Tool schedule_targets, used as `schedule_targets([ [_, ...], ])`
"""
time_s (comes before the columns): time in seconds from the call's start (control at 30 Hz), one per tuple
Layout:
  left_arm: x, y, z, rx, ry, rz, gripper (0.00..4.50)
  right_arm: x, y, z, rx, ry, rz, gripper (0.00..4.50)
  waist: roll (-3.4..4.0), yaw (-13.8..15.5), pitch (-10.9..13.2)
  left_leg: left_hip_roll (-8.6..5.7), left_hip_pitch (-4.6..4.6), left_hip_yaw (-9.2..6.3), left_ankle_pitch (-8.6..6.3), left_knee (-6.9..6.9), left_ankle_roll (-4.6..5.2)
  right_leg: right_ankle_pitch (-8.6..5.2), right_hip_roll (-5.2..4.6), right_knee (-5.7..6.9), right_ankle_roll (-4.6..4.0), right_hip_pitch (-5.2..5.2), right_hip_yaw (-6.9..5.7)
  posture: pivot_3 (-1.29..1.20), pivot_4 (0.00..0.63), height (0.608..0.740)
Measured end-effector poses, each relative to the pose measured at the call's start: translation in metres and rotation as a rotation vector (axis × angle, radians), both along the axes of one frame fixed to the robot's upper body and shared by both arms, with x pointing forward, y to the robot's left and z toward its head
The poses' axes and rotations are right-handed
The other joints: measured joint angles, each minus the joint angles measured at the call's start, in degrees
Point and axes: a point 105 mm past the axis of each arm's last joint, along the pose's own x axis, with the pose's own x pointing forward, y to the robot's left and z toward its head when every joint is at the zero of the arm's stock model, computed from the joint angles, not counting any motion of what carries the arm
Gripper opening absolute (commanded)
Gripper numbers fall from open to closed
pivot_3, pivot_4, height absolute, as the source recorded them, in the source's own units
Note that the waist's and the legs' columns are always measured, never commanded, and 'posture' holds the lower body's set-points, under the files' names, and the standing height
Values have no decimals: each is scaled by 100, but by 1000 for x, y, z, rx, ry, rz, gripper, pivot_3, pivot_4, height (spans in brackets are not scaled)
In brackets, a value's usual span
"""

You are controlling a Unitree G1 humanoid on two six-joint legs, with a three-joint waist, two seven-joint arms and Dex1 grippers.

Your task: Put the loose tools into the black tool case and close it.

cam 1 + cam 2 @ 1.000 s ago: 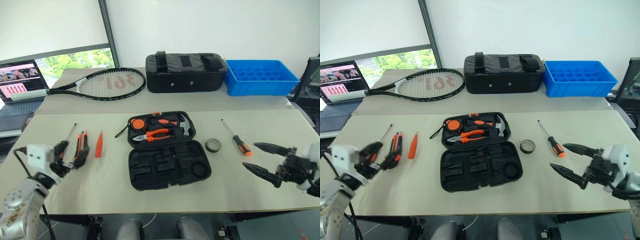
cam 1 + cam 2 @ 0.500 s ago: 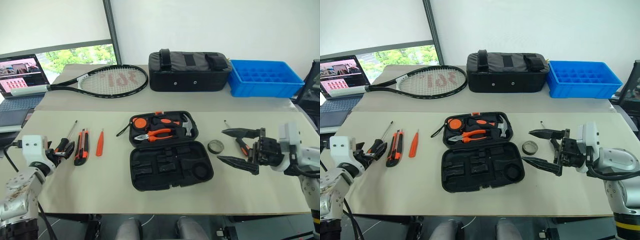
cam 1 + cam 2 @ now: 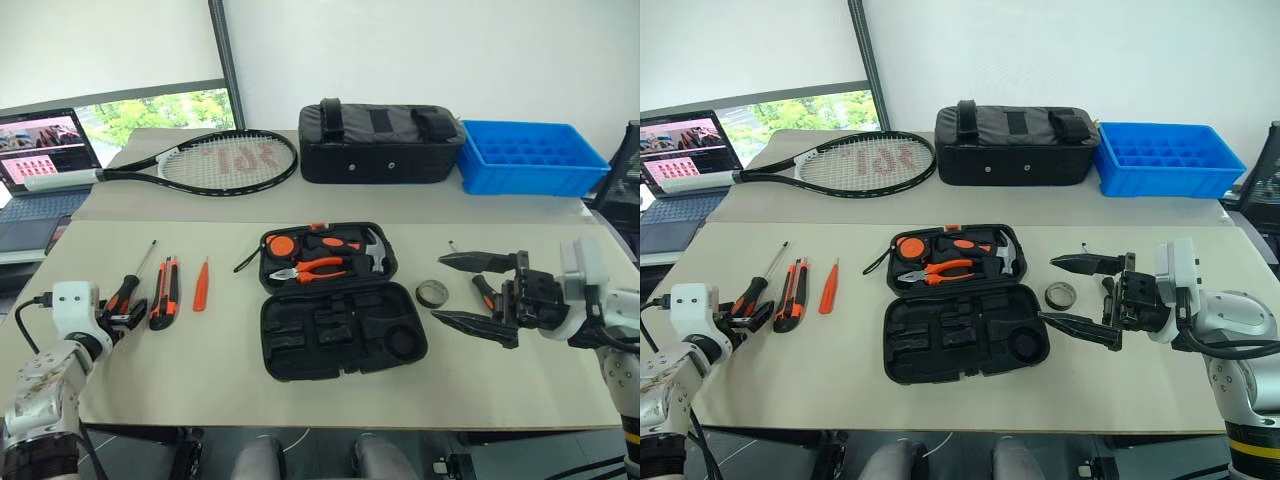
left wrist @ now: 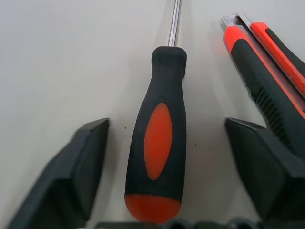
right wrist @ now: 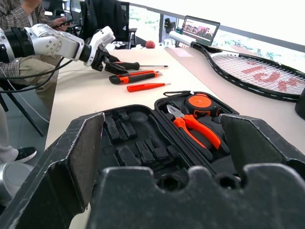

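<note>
My left hand dropped onto left screwdriver, fingers spread astride handle, maybe touching; right hand swung inward, spread.

Office: laptop, window blind

I'm counting two screwdrivers, one utility knife, one slim orange tool, one tape roll, one tool case, one racket, one fabric bag, one blue tray, one laptop.
</note>
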Motion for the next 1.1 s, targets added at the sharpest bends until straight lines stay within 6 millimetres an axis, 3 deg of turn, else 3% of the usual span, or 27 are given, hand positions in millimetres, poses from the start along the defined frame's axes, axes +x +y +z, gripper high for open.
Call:
schedule_targets([
  [0.17,-5,15,1,-37,-19,69,998,0,-1,0,1,3,2,4500,-1,-12,1,2,0,-1,0,1,0,0,1,1,-1,-1,-1,0,150,708],
  [0.27,-6,24,10,-56,-70,105,952,0,-2,-1,3,5,0,4500,-6,9,2,2,-2,-1,0,1,0,0,0,1,-1,-2,-4,0,150,708],
  [0.43,7,23,51,-55,-247,54,952,3,-6,-2,12,15,-17,4500,-12,55,3,-1,-7,0,1,3,-2,0,-4,-2,-1,-2,-11,0,150,708],
  [0.57,28,-37,112,27,-411,-326,952,5,-18,-3,21,15,-63,4500,-18,114,2,-5,-14,-1,4,3,-7,1,-9,-12,-3,2,-20,0,150,708],
  [0.63,32,-73,125,71,-413,-540,952,4,-24,-7,18,24,-85,4500,-4,111,-6,-6,-13,0,4,-1,-7,1,-9,-19,-2,4,-18,0,150,708],
  [0.77,34,-148,107,155,-278,-984,952,4,-39,-17,-3,47,-142,4500,18,82,-10,-5,-15,-2,4,-2,-6,1,2,-21,-2,3,-16,0,150,708],
  [0.83,32,-175,96,204,-220,-1148,952,2,-44,-19,-9,47,-162,4500,18,48,-9,-4,-18,-3,4,0,-6,1,6,-20,-2,2,-13,0,150,708],
  [0.93,34,-202,87,306,-163,-1321,952,-3,-53,-24,-26,58,-202,4500,16,4,-9,-4,-18,-5,4,0,-5,0,13,-20,-2,2,-5,0,150,708],
  [1.1,35,-239,67,371,-92,-1461,952,-16,-68,-34,-45,96,-267,4500,24,46,-11,-9,-31,-11,4,10,-4,-2,13,-31,3,7,4,0,150,708],
])
